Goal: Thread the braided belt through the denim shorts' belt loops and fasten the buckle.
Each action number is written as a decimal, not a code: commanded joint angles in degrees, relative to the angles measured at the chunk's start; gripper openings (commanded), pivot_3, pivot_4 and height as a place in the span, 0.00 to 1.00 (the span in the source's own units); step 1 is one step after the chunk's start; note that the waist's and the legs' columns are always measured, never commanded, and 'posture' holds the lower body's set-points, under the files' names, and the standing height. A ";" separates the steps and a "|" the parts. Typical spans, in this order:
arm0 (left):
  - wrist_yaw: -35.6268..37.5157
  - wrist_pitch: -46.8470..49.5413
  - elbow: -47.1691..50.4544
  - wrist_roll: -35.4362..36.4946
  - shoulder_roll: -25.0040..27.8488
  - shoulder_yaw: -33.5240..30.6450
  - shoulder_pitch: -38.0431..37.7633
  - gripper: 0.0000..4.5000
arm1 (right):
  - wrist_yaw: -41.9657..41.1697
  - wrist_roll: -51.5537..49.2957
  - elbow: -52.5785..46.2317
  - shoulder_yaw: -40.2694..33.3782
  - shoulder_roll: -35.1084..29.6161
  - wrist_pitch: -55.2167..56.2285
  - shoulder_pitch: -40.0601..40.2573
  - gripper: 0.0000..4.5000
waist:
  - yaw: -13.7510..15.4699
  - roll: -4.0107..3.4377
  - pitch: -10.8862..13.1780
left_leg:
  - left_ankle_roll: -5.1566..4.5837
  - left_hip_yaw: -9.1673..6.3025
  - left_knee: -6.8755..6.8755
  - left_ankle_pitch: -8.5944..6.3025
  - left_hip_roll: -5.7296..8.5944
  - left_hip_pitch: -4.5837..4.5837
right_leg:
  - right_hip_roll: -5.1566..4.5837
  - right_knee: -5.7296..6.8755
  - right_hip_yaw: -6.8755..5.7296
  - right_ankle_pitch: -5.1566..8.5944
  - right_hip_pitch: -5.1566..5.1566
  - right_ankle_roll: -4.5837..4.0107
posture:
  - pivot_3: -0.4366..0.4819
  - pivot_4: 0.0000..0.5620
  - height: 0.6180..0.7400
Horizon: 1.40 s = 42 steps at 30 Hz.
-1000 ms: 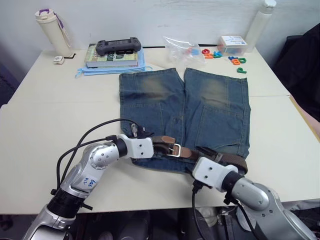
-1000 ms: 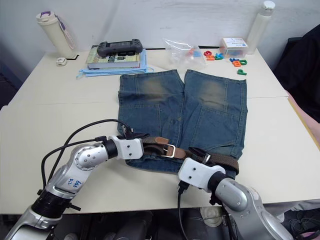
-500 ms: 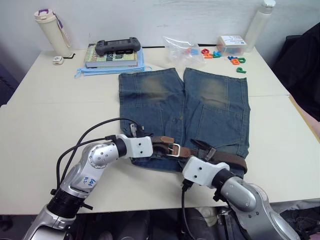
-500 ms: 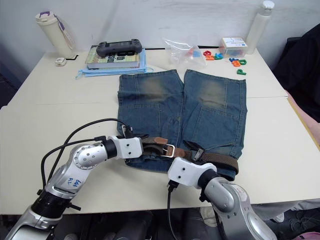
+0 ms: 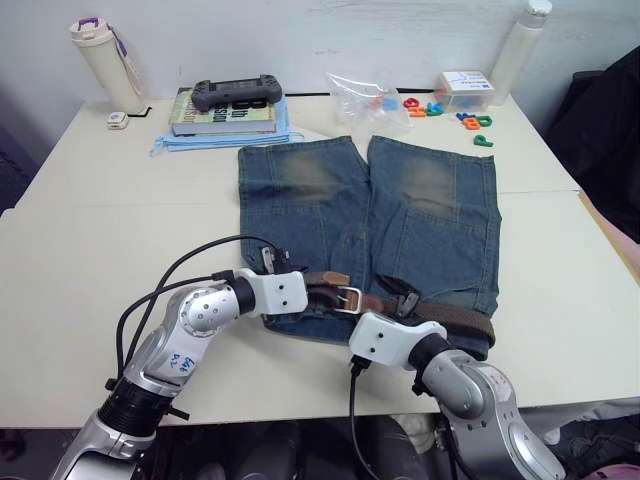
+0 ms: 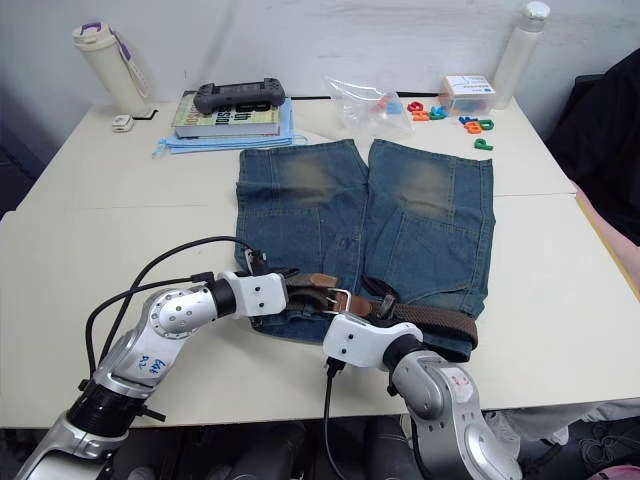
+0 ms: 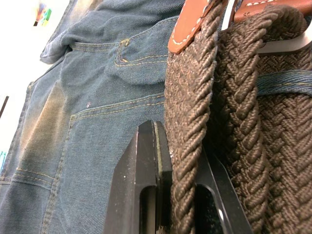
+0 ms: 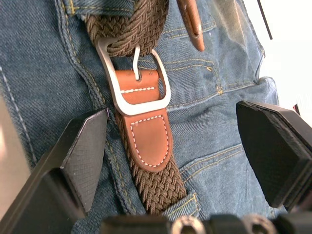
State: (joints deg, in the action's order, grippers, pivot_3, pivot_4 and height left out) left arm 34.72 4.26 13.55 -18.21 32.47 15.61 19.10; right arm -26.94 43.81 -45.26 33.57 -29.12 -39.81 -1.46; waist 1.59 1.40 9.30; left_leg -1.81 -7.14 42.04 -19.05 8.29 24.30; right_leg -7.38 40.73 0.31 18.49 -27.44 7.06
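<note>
Braided belt (image 5: 440, 318) lies along waistband of denim shorts (image 5: 400, 215), passing under belt loops (image 7: 285, 82). Buckle (image 8: 134, 80) has prong through weave: looks fastened. Left gripper (image 7: 168, 195) pinches belt's free end. Right gripper (image 8: 180, 146) spread wide, buckle just ahead between its fingers. Little apparently left.

Cream table (image 5: 90, 230) w/ denim shorts (image 5: 420, 220) mid, book (image 5: 222, 117), bottles, plastic bag (far edge), toy letters.

Blue denim shorts (image 5: 400, 215) are marked with faded yellowish-brown patches. A dark-brown braided belt (image 8: 146, 180) is finished with tan stitched leather and a silver buckle (image 8: 132, 92).
</note>
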 commanded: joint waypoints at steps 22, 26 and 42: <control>1.09 1.97 0.19 0.08 -1.45 -0.18 1.66 0.00 | -0.65 9.73 -1.22 -6.49 6.61 6.35 0.09 0.01 | -0.05 0.00 0.00 | 0.07 0.01 0.14 0.00 0.01 0.00 | 0.00 0.26 0.01 0.03 -0.06 -0.04 | 0.48 0.27 0.34; 1.39 2.02 -0.05 -0.29 -0.91 -0.16 2.32 0.00 | -2.52 11.47 -0.70 -6.30 6.01 9.06 0.23 0.01 | -0.05 0.00 0.00 | 0.07 0.01 0.14 0.00 0.01 0.00 | 0.01 0.27 0.00 0.03 -0.06 -0.05 | 0.48 0.27 0.34; 3.51 1.72 0.44 -1.16 0.82 0.61 1.66 0.00 | -15.76 16.34 2.24 -8.23 2.97 15.37 -7.29 0.01 | -0.17 0.00 0.00 | 0.10 0.03 0.16 -0.01 0.00 0.00 | 0.02 0.34 0.01 0.05 -0.09 -0.08 | 0.48 0.27 0.34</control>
State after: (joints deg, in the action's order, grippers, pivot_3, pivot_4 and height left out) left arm 37.14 6.33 12.81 -18.56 32.46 15.63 21.41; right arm -41.32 59.08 -41.70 27.11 -26.55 -26.05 -6.67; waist 1.42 1.40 9.30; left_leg -1.71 -7.12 42.20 -19.06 8.29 24.30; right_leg -7.36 41.07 0.32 18.54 -27.54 6.98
